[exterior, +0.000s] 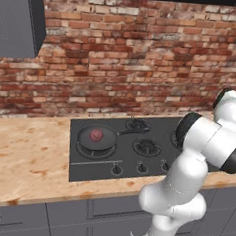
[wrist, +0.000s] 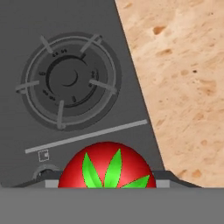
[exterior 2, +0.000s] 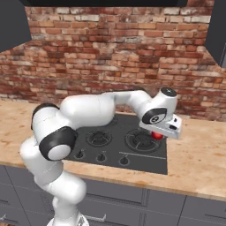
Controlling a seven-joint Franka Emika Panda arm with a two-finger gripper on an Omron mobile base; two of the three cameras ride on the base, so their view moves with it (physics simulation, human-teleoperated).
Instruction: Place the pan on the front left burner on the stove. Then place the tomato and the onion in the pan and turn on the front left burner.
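Tomato (wrist: 106, 166) sits clasped between the gripper's (exterior 2: 157, 134) fingers, held above the stove's (exterior 2: 145, 161) right side near the counter (exterior 2: 194, 163) edge. Judging by this, the carry to the pan (exterior: 96, 141) is under way. Next comes a leftward sweep across the burners to the pan on the front left burner, where the onion (exterior: 96, 135) already lies; the path looks open.
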